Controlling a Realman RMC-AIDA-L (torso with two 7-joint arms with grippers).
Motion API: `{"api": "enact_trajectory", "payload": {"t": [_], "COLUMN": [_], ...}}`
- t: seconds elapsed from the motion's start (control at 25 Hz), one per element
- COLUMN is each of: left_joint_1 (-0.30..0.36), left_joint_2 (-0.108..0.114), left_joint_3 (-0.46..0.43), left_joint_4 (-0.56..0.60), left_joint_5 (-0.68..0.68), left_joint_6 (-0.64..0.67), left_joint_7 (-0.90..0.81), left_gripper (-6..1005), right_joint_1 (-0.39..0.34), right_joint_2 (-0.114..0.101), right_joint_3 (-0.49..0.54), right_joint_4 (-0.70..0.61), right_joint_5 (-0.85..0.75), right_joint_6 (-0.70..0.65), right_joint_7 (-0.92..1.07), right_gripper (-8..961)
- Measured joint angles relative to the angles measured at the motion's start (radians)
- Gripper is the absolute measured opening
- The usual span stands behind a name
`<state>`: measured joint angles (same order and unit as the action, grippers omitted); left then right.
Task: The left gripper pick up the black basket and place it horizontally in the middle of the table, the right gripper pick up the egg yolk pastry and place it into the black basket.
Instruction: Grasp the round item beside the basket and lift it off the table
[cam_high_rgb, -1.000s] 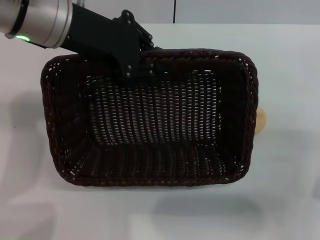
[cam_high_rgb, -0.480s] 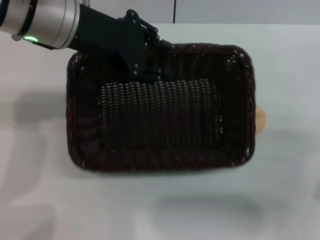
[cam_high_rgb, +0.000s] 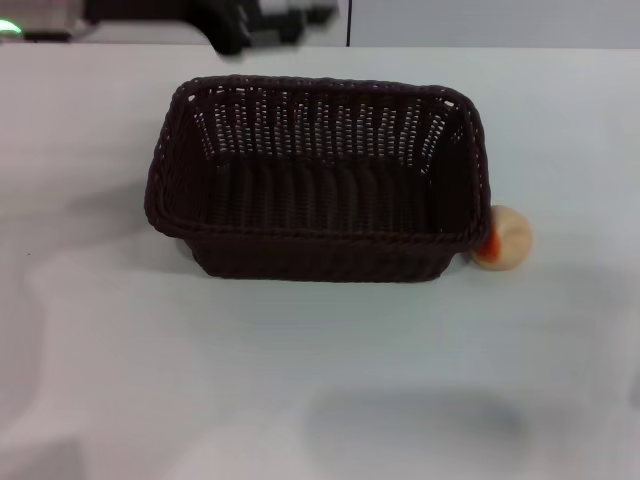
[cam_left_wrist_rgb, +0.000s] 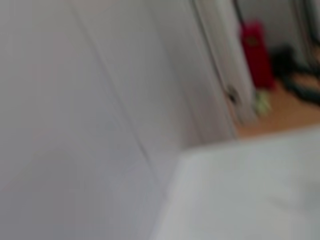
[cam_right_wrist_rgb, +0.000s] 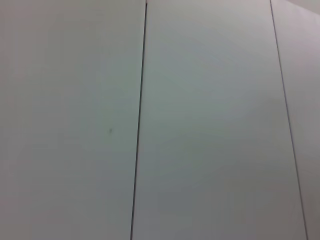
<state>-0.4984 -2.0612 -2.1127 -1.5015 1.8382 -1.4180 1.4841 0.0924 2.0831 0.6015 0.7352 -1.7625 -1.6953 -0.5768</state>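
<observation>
Black basket (cam_high_rgb: 318, 180) flat mid-table (cam_high_rgb: 300, 380), pastry (cam_high_rgb: 503, 238) touching rt corner; left gripper (cam_high_rgb: 262, 18) clear, jaws unclear.

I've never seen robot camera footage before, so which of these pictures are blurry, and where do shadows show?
Head view: the black basket and egg yolk pastry are sharp, the left gripper is motion-smeared at the top edge, and soft grey shadows lie on the table. Left wrist view: wholly blurred. Right wrist view: evenly lit pale panels.

The black basket (cam_high_rgb: 318, 180) is sitting upright on the table (cam_high_rgb: 320, 380), near its middle. The egg yolk pastry (cam_high_rgb: 501, 238) is lying on the table just beside the basket's right near corner, outside it.
</observation>
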Motion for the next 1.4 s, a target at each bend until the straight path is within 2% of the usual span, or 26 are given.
{"api": "enact_trajectory", "payload": {"t": [0.04,0.12,0.2,0.32,0.4,0.6,0.72,1.4], "left_joint_1": [0.000,0.054,0.085,0.152,0.198,0.235,0.245,0.271], "left_joint_2": [0.000,-0.001,-0.002,-0.002,-0.001,-0.001,0.000,0.002], "left_joint_3": [0.000,-0.077,-0.115,-0.190,-0.249,-0.310,-0.319,-0.334], "left_joint_4": [0.000,0.032,0.061,0.153,0.241,0.322,0.328,0.326], "left_joint_5": [0.000,-0.158,-0.253,-0.478,-0.640,-0.731,-0.740,-0.761], "left_joint_6": [0.000,0.039,0.063,0.094,0.098,0.078,0.074,0.047], "left_joint_7": [0.000,0.019,0.032,0.075,0.105,0.112,0.113,0.114], "left_gripper": [495,491,490,489,488,485,484,485], "right_joint_1": [0.000,-0.005,-0.011,-0.011,-0.004,0.010,0.010,0.037], "right_joint_2": [0.000,0.000,0.003,0.004,0.002,0.001,0.002,0.001], "right_joint_3": [0.000,-0.015,-0.055,-0.092,-0.174,-0.270,-0.291,-0.306], "right_joint_4": [0.000,0.004,0.017,0.024,0.040,0.044,0.045,0.056], "right_joint_5": [0.000,0.000,0.000,0.006,0.054,0.118,0.127,0.130], "right_joint_6": [0.000,-0.002,0.000,0.004,0.007,0.023,0.042,0.312], "right_joint_7": [0.000,0.000,0.001,0.007,0.046,0.087,0.088,0.091], "right_gripper": [642,642,642,642,642,641,641,640]}}
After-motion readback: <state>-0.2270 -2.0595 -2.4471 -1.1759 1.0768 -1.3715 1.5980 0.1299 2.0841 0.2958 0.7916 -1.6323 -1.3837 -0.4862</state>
